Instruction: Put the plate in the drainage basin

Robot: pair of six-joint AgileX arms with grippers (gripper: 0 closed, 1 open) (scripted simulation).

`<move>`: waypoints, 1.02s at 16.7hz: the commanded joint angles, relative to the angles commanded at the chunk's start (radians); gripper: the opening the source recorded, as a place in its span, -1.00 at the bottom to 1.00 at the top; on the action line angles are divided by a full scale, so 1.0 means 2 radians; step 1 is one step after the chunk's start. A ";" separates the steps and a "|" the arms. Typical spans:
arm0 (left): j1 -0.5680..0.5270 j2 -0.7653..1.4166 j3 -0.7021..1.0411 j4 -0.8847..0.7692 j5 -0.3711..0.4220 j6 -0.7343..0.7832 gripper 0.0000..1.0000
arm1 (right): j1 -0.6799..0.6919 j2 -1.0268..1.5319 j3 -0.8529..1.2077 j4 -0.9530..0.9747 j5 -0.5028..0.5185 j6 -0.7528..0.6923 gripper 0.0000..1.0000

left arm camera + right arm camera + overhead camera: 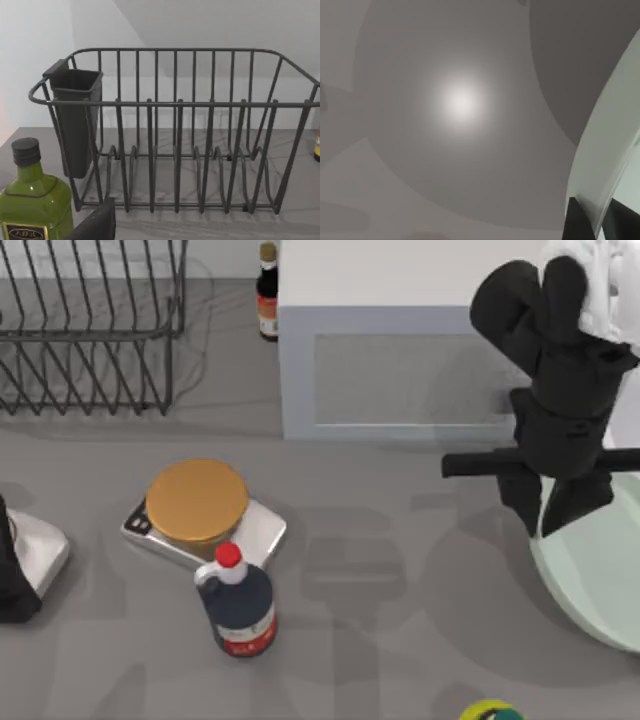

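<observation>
- Top view: the plate (pixel 600 575) is seen at the table's right edge, its rim clamped between the closed fingers of the right gripper (pixel 545 525); the left gripper (pixel 15 580) is parked at the left edge, its opening impossible to tell.
- Left wrist view: a wire dish rack (pixel 175 130) is faced.
- Right wrist view: the plate's rim (pixel 605 165) is pinched by dark fingertips (pixel 577 220).

The plate (pixel 600 580) lies at the table's (pixel 400 640) right edge, dish rack (pixel 90 330) far left.
</observation>
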 joint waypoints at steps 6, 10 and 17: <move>0.000 0.000 0.000 0.000 0.000 0.000 1.00 | -0.013 0.006 0.197 -0.162 0.004 0.001 -1.00; 0.000 0.000 0.000 0.000 0.000 0.000 1.00 | -0.004 0.022 0.315 -0.219 0.004 0.004 -1.00; 0.000 0.000 0.000 0.000 0.000 0.000 1.00 | 0.006 0.032 0.388 -0.245 0.003 0.004 -1.00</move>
